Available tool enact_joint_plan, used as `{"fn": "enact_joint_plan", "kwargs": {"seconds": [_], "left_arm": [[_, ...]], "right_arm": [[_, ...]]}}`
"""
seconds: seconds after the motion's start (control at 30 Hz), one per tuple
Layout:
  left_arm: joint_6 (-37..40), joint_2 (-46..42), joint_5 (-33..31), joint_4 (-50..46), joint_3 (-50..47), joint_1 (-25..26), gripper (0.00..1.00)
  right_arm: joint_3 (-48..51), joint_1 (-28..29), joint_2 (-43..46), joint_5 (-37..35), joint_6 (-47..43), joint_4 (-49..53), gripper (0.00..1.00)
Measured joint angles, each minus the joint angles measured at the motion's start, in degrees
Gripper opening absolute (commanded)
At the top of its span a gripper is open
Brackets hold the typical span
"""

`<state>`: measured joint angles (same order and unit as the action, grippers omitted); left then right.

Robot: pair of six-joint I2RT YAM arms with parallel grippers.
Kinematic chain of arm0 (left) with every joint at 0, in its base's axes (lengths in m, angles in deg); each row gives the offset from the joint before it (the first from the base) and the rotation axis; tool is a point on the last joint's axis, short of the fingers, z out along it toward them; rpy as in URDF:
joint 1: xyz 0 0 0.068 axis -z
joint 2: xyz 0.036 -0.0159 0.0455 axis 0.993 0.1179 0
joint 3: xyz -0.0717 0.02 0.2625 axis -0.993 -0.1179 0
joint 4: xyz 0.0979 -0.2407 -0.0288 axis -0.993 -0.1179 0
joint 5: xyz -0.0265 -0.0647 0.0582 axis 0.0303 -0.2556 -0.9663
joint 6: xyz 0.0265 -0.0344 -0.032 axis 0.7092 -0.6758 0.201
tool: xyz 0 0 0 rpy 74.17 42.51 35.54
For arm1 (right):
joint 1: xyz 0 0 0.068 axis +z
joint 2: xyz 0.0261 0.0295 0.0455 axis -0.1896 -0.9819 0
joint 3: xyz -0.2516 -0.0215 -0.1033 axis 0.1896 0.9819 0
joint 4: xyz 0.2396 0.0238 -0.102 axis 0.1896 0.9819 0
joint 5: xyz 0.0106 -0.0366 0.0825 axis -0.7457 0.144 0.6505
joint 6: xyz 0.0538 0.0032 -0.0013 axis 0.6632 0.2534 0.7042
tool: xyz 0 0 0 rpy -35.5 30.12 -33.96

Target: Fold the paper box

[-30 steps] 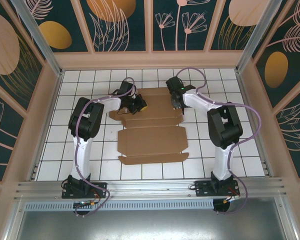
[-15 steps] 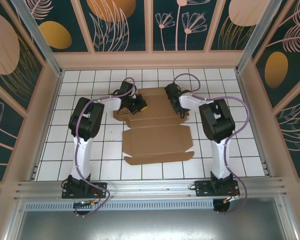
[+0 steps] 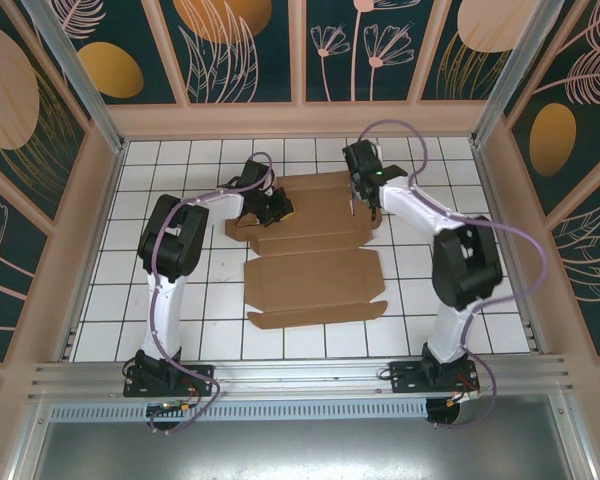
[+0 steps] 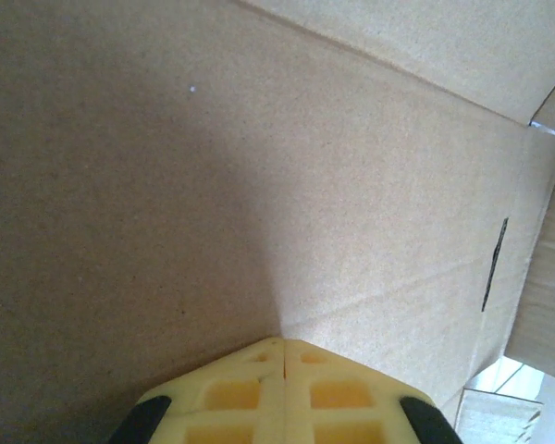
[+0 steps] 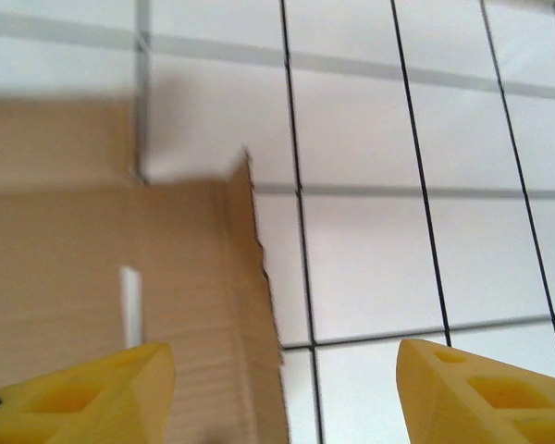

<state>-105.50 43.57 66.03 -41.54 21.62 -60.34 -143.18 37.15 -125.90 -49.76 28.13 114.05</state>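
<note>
**A:** Brown cardboard, matte and finely grained. The box (image 3: 310, 265) lies as a flat die-cut sheet in the middle of the white tiled table (image 3: 180, 270), with creased panels and flaps spread out.

**B:** And the left gripper (image 3: 280, 208)?

**A:** It's over the sheet's far left part. In the wrist view its yellow fingers (image 4: 250, 393), moulded with square hollows, are clenched together along a thin seam with nothing between them. Their tips sit right at the cardboard, beside a faint crease.

**B:** Any cut-outs?

**A:** A narrow dark slot (image 4: 495, 264) near the right edge of that panel.

**B:** The right gripper (image 3: 364, 205)?

**A:** It's at the far right corner, released, with its yellow fingers (image 5: 83, 393) wide apart. One is above the cardboard, the other above bare tile. The flap's edge between them is jagged.
</note>
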Motion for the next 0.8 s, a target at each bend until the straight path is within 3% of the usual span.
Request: {"fn": "enact_joint_plan", "kwargs": {"seconds": [0.03, 0.17, 0.4, 0.57, 0.8], "left_arm": [[0.48, -0.02, -0.37, -0.42, 0.28, 0.04, 0.01], [3.37, -1.29, -2.60, -2.56, 1.07, 0.13, 0.22], [8.63, -15.78, -8.52, -6.54, -0.57, -1.81, 0.54], [13.33, -25.03, -14.49, -8.48, -4.52, -7.28, 0.60], [16.61, -26.60, -19.61, -11.30, -17.14, -14.08, 0.66]], "right_arm": [[0.00, 0.26, 1.81, 1.40, 0.22, -0.76, 0.60], [-0.04, 2.03, 4.44, 9.75, 1.36, -3.08, 0.51], [0.17, 4.98, -6.10, 17.46, 2.25, -2.69, 0.58], [-0.07, 7.52, -11.80, 18.36, 2.47, -1.99, 0.63], [-1.44, 9.05, -16.87, 18.49, 2.56, -1.20, 0.64]]}}
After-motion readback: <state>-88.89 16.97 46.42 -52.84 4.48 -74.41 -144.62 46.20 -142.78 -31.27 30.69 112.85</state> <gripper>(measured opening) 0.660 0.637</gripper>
